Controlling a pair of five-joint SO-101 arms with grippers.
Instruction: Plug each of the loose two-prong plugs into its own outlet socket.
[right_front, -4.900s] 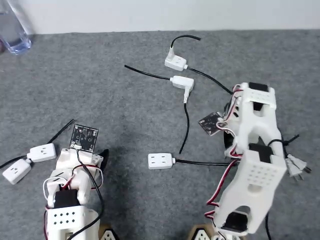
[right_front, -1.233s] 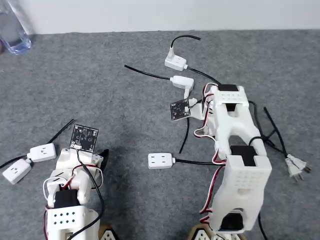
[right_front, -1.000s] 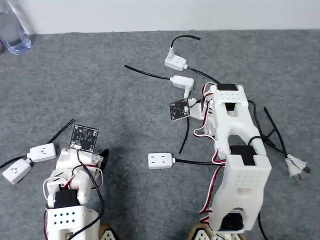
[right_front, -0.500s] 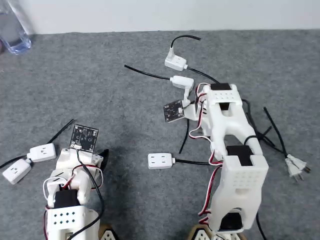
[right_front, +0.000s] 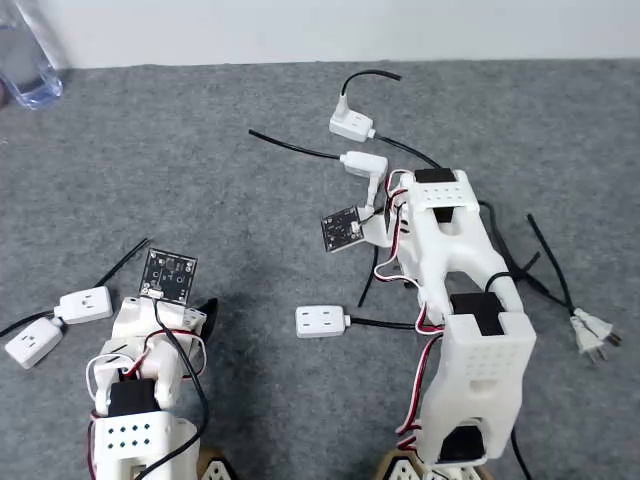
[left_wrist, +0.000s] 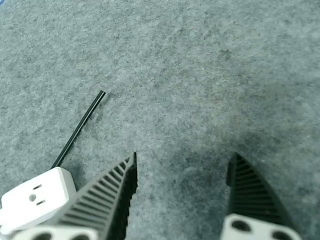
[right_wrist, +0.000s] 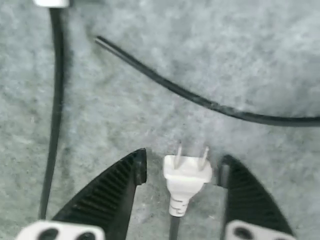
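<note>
Now the right gripper (right_wrist: 183, 160) stands part open around a two-prong plug (right_wrist: 186, 172) lying on the grey carpet (right_front: 200, 150).
Nearest, at the near left, the left arm (right_front: 150, 400) holds the left gripper (left_wrist: 182, 160) spread open over bare carpet, with a left outlet socket (left_wrist: 35, 197) just beside one finger and a second socket (right_front: 33, 342) near it. A centre outlet socket (right_front: 322, 321) lies on its black cord near the middle, and a loose plug (right_front: 592, 335) lies at the right. The right arm (right_front: 470, 300) is extended toward the middle; the two-prong plug lies between its fingers with a gap on each side, prongs pointing away from the wrist. Beyond lie a white cord fitting (right_front: 365, 163) and a white socket block (right_front: 352, 125); a clear bottle (right_front: 25, 60) stands far left.
</note>
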